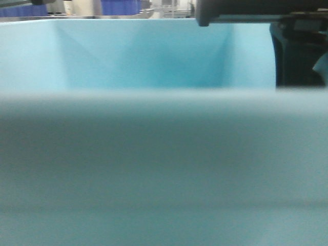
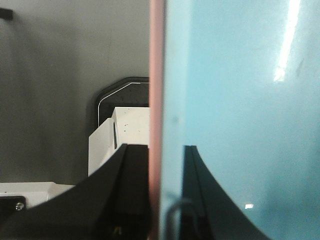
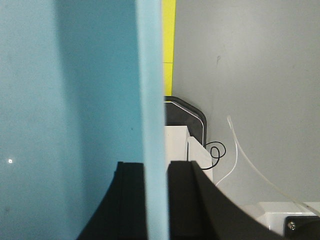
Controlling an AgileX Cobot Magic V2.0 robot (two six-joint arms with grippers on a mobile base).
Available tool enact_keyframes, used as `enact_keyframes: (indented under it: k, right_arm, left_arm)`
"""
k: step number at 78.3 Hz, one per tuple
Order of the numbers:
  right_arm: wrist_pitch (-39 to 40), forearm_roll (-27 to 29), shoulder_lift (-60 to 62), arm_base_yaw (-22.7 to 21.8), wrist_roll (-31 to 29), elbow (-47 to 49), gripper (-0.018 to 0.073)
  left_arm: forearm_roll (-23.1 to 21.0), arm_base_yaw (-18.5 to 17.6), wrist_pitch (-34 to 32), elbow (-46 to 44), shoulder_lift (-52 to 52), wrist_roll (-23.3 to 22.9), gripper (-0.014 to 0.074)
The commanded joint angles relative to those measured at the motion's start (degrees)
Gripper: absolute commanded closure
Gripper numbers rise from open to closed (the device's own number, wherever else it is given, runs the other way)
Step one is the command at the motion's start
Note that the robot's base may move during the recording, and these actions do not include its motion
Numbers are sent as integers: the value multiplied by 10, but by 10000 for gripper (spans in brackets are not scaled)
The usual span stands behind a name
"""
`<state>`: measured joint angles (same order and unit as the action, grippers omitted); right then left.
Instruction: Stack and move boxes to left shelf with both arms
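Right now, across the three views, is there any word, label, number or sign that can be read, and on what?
None can be read.
The light blue box and the pink box have bare walls; the left hand and right hand show no marking.
The yellow strip is plain.
The dark blue bins far back in the front view are too blurred to tell.

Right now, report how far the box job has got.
Done: the blue box sits inside the pink box, walls flush. In hand: the left gripper clamps both walls, the right gripper clamps the blue wall. Left: reaching the shelf, which no view shows.
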<state>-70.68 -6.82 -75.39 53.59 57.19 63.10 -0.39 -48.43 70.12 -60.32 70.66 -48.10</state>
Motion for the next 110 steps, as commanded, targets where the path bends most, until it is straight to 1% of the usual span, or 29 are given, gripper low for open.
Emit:
enact_keyframes:
  k: [1,110]
  right_arm:
    - [-15,-27,20,0,2,17,508]
    - [-15,-27,20,0,2,17,508]
  left_arm:
    - [4,-3,53,-17,-16,1,599]
    - [4,-3,53,-17,-16,1,599]
